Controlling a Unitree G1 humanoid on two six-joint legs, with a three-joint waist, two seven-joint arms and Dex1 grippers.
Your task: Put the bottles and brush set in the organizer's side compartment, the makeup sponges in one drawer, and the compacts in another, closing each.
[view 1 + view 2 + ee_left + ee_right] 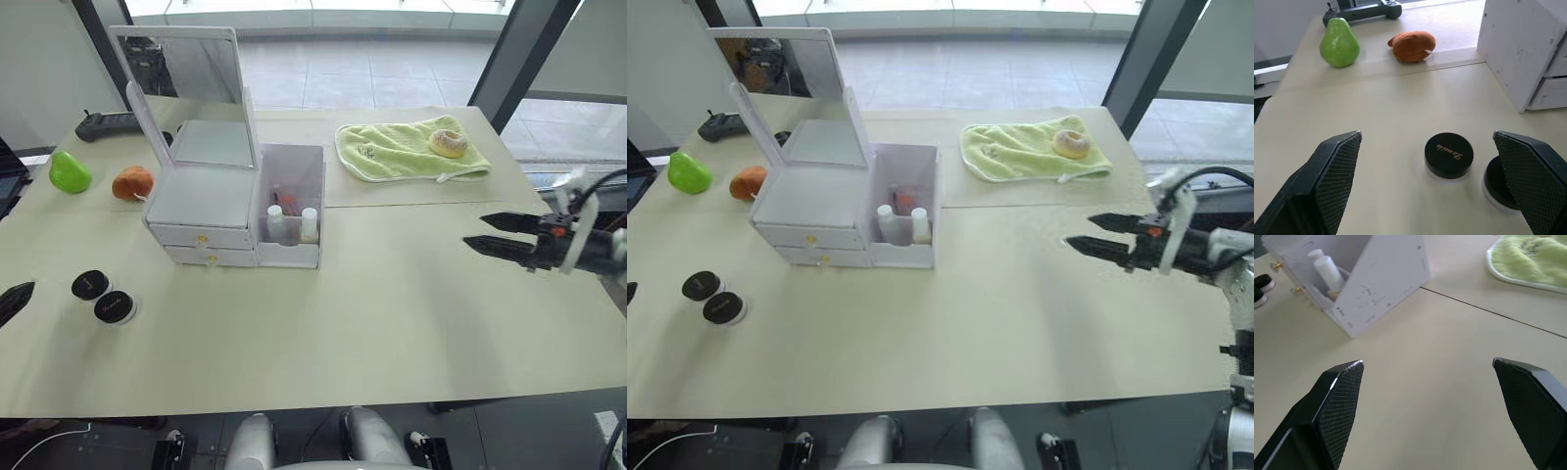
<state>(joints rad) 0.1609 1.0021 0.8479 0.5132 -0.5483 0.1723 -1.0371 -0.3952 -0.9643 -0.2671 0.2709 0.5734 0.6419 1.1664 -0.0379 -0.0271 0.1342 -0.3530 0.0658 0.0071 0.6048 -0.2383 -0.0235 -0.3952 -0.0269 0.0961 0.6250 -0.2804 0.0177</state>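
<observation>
Nearest us, the compacts (pixel 102 297) sit side by side on the table, just ahead of our left gripper (pixel 1437 196), its jaws spread wide and empty. The bottles (pixel 292 224) already stand in the side compartment (pixel 291 201). Our right gripper (pixel 1430 416) is open, moving. We judge the compacts are the step in hand: next, close on one, then open a drawer (pixel 202 236).

Both eye views look forward and down over the table (pixel 392 313) from above its near edge, sharing the organizer (pixel 211 211) and towel (pixel 407 149). The left wrist view sits low and close, facing the compacts (pixel 1448 154) and the organizer's side. The right wrist view looks low across the table toward the side compartment (pixel 1386 271) and towel.
</observation>
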